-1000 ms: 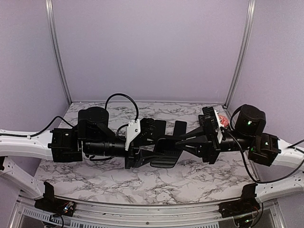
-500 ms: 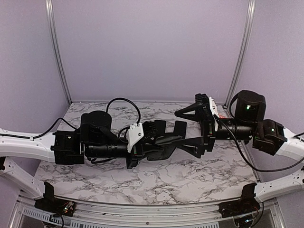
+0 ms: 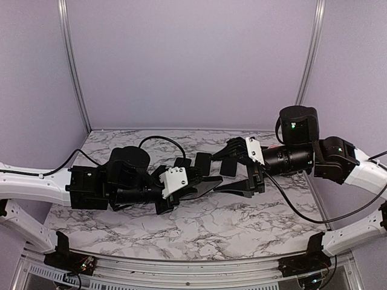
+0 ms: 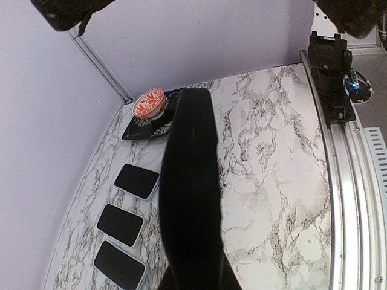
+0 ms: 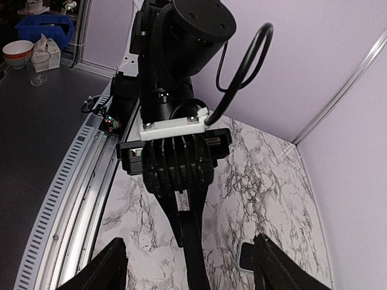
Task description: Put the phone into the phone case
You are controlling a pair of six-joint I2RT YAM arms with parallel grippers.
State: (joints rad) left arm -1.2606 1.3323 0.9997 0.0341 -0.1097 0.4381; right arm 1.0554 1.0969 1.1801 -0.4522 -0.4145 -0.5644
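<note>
My left gripper [image 3: 192, 189] is shut on a thin flat black slab [image 4: 190, 181], held off the table; whether it is the phone or the phone case I cannot tell. In the right wrist view the slab [image 5: 192, 241] shows edge-on, reaching toward my right gripper [image 3: 222, 167]. That gripper stands open, its fingers [image 5: 109, 266] on either side of the slab's end and apart from it. Three dark-screened phones [image 4: 137, 180] with pale rims lie in a row by the wall. Beyond them lies a black tray [image 4: 142, 128] with a red-and-white bowl on it.
Purple walls with aluminium posts [image 3: 71, 66] close the back and sides of the marble table [image 3: 242, 223]. An aluminium rail [image 4: 338, 157] and an arm base clamp [image 4: 329, 57] run along the near edge. One pale-rimmed phone [image 5: 247, 257] lies just under my right gripper.
The right gripper let go of the black slab and opened. The left gripper closed on the slab and now carries it alone.
</note>
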